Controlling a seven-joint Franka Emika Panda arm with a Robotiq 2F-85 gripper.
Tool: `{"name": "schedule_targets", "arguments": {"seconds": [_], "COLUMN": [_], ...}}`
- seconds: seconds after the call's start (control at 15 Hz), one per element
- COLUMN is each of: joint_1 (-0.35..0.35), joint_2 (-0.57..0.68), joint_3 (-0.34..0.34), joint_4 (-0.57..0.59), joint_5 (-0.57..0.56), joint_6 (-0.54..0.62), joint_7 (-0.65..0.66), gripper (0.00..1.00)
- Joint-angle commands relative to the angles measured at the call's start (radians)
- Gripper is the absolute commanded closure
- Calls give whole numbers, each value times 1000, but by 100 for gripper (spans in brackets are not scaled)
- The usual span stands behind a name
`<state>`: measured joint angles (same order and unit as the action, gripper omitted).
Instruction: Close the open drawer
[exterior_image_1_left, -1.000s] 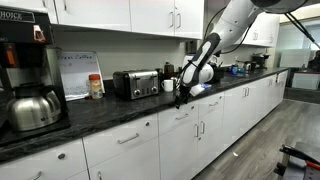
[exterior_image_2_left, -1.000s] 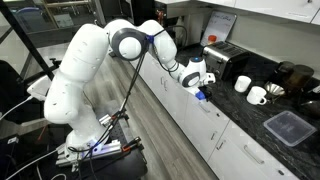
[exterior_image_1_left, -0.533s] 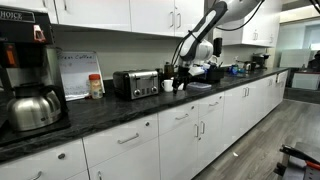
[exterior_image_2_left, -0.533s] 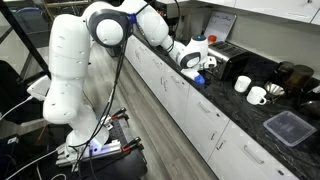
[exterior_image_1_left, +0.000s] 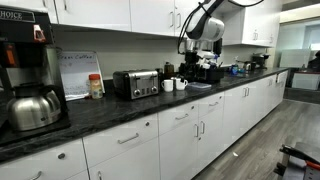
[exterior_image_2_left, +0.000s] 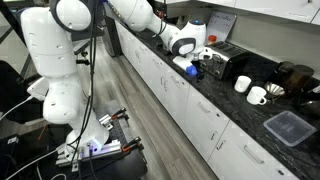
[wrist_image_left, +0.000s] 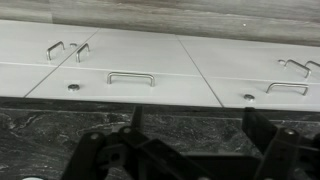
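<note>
My gripper (wrist_image_left: 195, 150) hung above the front edge of the dark stone surface (wrist_image_left: 50, 135), released, its fingers spread wide with nothing between them. In both exterior views it sat high over the surface, clear of the cabinet fronts (exterior_image_1_left: 200, 64) (exterior_image_2_left: 191, 63).

The drawer (wrist_image_left: 131, 85) lay below me and out past the edge of the surface, slightly to the left of centre in the wrist view. Its long axis and its bar handle (wrist_image_left: 131, 77) ran parallel to that edge. Its white front looked flush with the fronts on either side, and no wooden box side showed, so I judged it shut, or very nearly so.

From straight above I could not read a small gap. My own fingers covered the lower part of the wrist view, and in the exterior views the drawer row was too small to settle it.
</note>
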<state>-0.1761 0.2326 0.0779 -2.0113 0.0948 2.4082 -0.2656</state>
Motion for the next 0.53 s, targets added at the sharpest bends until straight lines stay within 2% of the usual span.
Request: {"name": "schedule_targets", "arguments": {"seconds": [0.0,0.47], "joint_1": [23,85], "joint_2": [-141,-380], "joint_3": [-19,-63], "joint_4": [-111,-282], "joint_5": [69,73], "joint_6": [-51,-106], "joint_7": [-46,-9], "gripper": [0,0]}}
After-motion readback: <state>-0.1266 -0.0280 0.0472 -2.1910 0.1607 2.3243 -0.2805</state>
